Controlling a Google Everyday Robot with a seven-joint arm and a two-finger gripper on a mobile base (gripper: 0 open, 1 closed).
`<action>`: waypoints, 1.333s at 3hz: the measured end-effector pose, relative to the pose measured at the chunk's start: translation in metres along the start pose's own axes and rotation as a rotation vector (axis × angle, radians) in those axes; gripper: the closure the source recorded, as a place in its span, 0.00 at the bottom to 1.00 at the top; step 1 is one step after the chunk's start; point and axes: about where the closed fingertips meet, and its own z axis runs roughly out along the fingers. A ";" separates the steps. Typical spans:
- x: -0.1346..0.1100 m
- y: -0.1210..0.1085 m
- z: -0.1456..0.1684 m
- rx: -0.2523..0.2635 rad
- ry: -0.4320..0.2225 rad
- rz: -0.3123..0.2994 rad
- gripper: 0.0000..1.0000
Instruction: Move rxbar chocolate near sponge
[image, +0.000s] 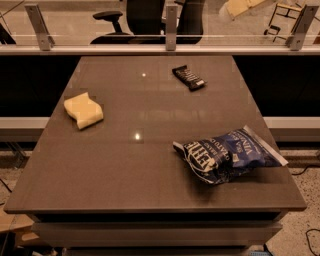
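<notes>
The rxbar chocolate is a small flat black wrapper with white lettering, lying at the far middle-right of the table. The sponge is a pale yellow foam block with wavy edges, on the left side of the table. My gripper shows only as a pale cream shape at the top edge of the camera view, high above and behind the table's far edge, to the right of the rxbar and far from the sponge. It holds nothing that I can see.
A crinkled dark-blue chip bag lies at the table's near right. The brown table has a rail with metal posts along its far edge. Office chairs stand behind it.
</notes>
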 end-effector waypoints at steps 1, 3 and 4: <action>-0.007 -0.014 0.019 0.034 0.069 0.068 0.00; -0.013 -0.032 0.065 0.044 0.203 0.101 0.00; -0.020 -0.033 0.088 0.013 0.203 0.102 0.00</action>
